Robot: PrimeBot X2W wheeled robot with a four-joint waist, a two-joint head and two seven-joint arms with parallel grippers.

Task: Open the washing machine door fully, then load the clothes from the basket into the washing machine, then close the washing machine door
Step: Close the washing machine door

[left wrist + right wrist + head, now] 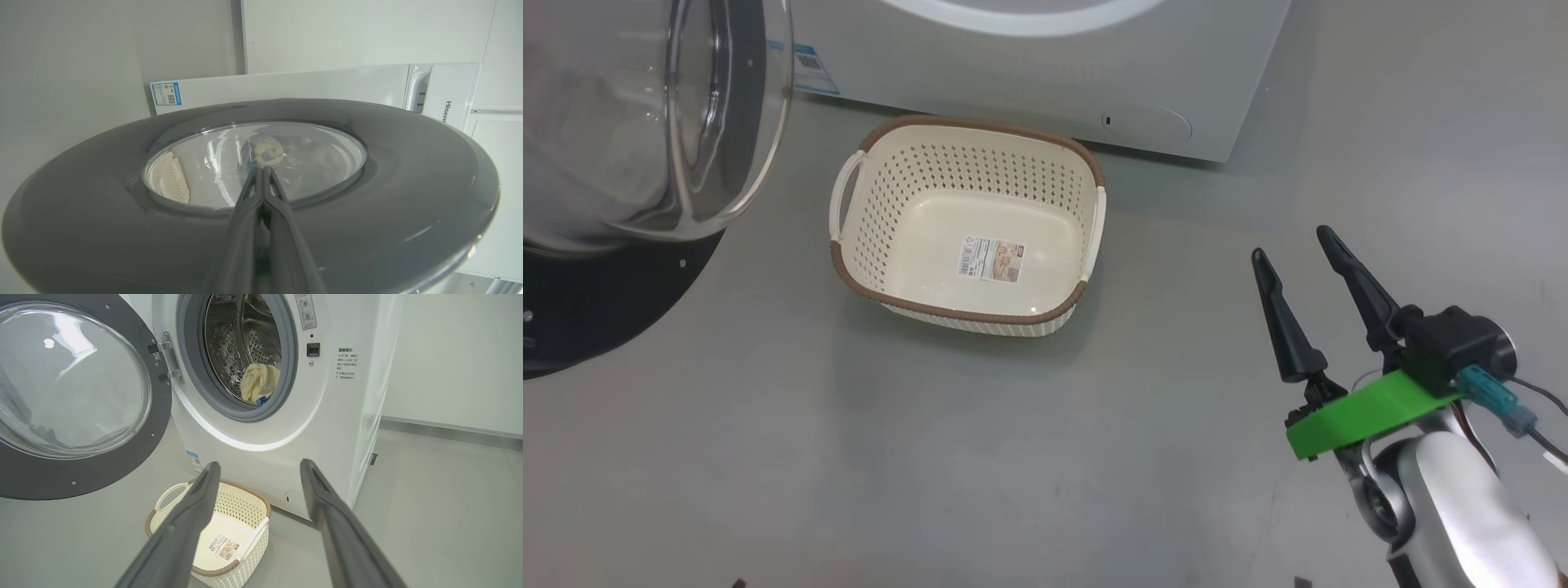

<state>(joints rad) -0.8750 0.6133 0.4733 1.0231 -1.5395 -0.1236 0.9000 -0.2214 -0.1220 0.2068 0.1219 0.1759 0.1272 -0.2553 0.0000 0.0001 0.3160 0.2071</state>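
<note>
The washing machine (327,416) stands with its door (159,428) swung wide to the left. Cream-yellow clothes (257,381) with a blue trim lie at the front of the steel drum. Before the machine sits the basket (915,163), with just a label sticker on its bottom. My right gripper (1290,243) hovers open and holds nothing, to the right of the basket above the floor. In the right wrist view this gripper (259,464) points at the machine's front. My left gripper (259,168) is shut on nothing, its tips at the outer face of the door (408,183); contact is unclear.
The door's glass bowl (645,122) and black rim bulge into the upper left of the head view. A round service flap (1147,122) sits low on the machine's front. Grey floor surrounds the basket. A white wall (449,355) rises right of the machine.
</note>
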